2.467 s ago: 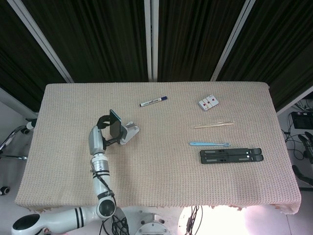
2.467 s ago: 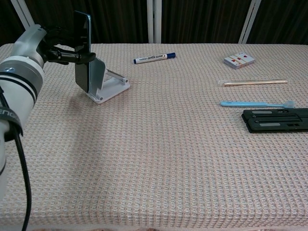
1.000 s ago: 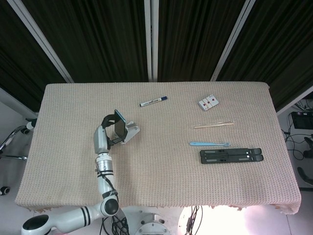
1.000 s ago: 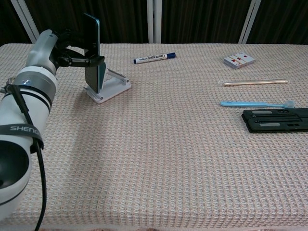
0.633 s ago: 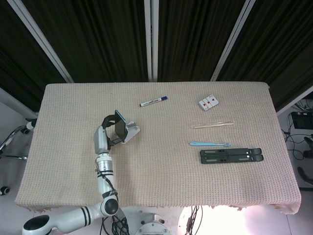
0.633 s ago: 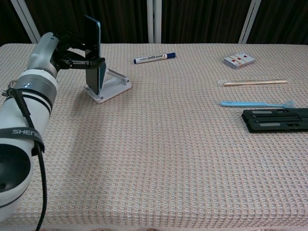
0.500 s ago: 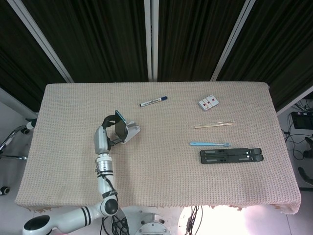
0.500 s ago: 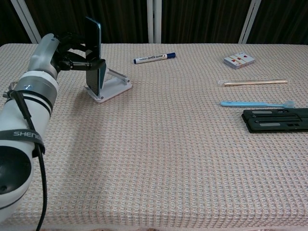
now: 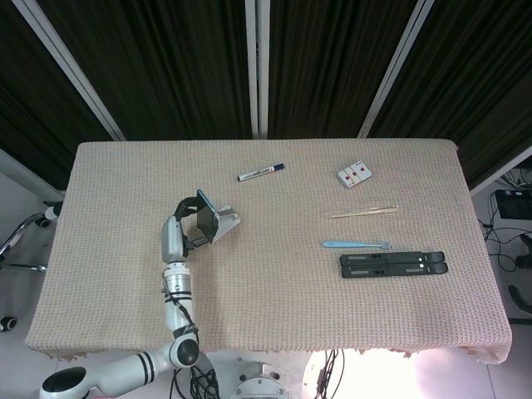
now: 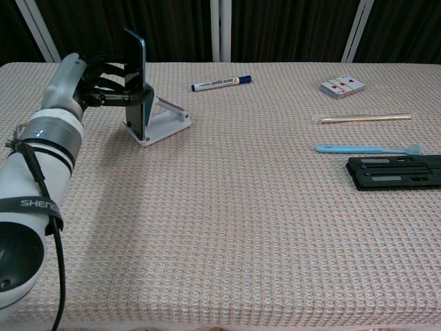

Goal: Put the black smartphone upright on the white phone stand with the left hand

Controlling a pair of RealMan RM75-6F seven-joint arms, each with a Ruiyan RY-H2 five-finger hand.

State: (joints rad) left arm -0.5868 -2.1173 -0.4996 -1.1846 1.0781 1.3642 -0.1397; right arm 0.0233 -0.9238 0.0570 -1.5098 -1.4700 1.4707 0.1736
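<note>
The black smartphone stands upright, edge-on to the chest view, its lower end down against the white phone stand. My left hand grips the phone from the left side, fingers wrapped around it. In the head view the smartphone leans at the left end of the phone stand, with the left hand just left of it. Whether the phone rests fully in the stand's cradle I cannot tell. My right hand is partly in view at the right edge of the head view.
A blue-capped marker lies behind the stand. At the right are a card deck, a thin wooden stick, a light-blue toothbrush and a black folded laptop stand. My left forearm runs along the table's left side.
My left hand has carried the phone rightward onto the stand. The stand has been nudged slightly to the right. The phone now stands a little lower and closer against it.
</note>
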